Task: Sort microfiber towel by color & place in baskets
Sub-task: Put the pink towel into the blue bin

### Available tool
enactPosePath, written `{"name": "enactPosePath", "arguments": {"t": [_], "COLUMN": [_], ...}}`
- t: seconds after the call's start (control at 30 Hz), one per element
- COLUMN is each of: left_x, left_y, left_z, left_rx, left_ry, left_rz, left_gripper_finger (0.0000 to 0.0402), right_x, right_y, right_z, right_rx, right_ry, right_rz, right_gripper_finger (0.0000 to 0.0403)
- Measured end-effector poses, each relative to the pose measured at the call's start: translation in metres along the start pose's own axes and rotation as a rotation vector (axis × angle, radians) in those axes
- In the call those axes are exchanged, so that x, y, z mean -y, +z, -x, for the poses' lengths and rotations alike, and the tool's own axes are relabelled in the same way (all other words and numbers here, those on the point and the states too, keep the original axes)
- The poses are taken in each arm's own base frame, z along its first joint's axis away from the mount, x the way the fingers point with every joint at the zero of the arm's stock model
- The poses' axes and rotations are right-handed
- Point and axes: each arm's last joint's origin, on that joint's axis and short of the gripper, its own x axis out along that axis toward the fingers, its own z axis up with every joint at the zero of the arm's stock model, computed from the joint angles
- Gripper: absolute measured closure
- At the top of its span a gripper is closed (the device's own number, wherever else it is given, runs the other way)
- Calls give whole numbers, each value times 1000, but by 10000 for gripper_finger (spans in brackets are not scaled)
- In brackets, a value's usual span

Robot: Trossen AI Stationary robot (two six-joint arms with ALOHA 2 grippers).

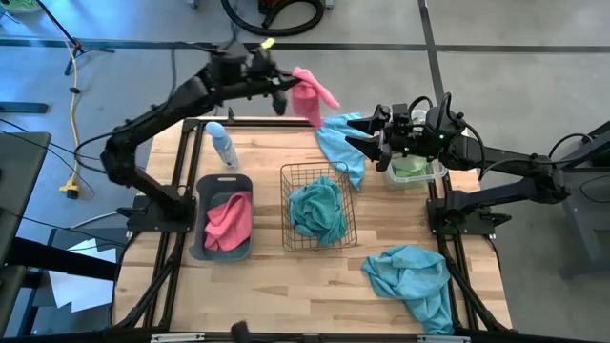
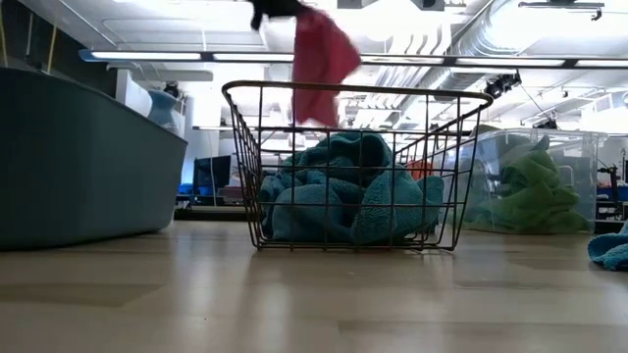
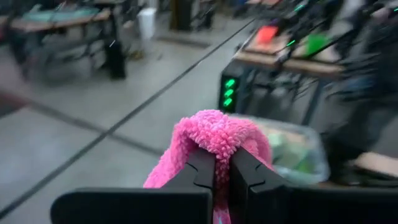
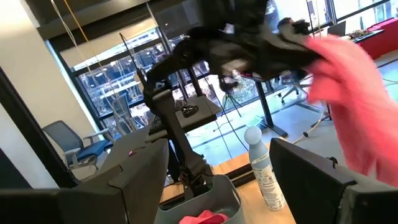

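Observation:
My left gripper (image 1: pixel 291 90) is raised over the table's far edge, shut on a pink towel (image 1: pixel 315 95) that also shows above the baskets in the low view (image 2: pixel 319 59). My right gripper (image 1: pixel 355 135) is open and holds nothing; it stands high above a teal towel (image 1: pixel 341 148) lying at the far edge. The dark tub (image 1: pixel 202 195) holds a pink towel (image 1: pixel 229 221). A teal towel (image 1: pixel 317 210) lies in the wire basket (image 1: pixel 286 181). The clear bin (image 1: pixel 437 173) holds a green towel (image 1: pixel 412 167). Another teal towel (image 1: pixel 415 281) lies near the right front. My left gripper pinches a bunched fold of the pink towel (image 3: pixel 217 134) between its two fingers (image 3: pixel 199 174); how many layers, I cannot tell. The fingers lie about level, coming from the table's left. The towel is lifted clear of the table and hangs slack below the fingers.
A pale blue-and-white bottle (image 1: pixel 221 145) lies on the table at the far left, beyond the tub. Bare wood shows along the near edge, between the baskets and the front.

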Motion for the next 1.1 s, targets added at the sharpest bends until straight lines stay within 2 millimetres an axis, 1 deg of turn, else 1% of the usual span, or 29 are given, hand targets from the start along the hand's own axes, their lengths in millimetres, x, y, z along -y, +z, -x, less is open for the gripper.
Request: {"name": "enactPosePath", "arguments": {"t": [0.13,0.27,0.37,0.47,0.53,0.67,0.8,0.97,1.1], "left_x": [15,34,47,56,62,76,92,112,120], "left_y": [18,29,30,28,27,25,26,21,22], "left_z": [31,57,69,77,82,87,89,79,75], "left_rx": [79,132,138,115,90,67,99,119,163], "left_ry": [-141,-284,-404,-506,-538,-627,-744,-815,-836], "left_rz": [-21,-107,-174,-173,-168,-137,-197,-284,-317], "left_gripper_finger": [401,401,401,401,401,401,401,401,401], "right_x": [0,1,1,3,2,0,-4,-6,-7], "right_y": [-1,-10,-21,-29,-30,-30,-26,-24,-24], "right_z": [-2,-11,-23,-31,-34,-34,-33,-35,-34], "right_rx": [-3,-41,-92,-127,-134,-143,-125,-102,-120], "right_ry": [-1,0,21,67,101,179,272,312,354], "right_rz": [14,94,153,164,162,125,83,82,36], "right_gripper_finger": [126,126,126,126,126,126,126,126,126]}}
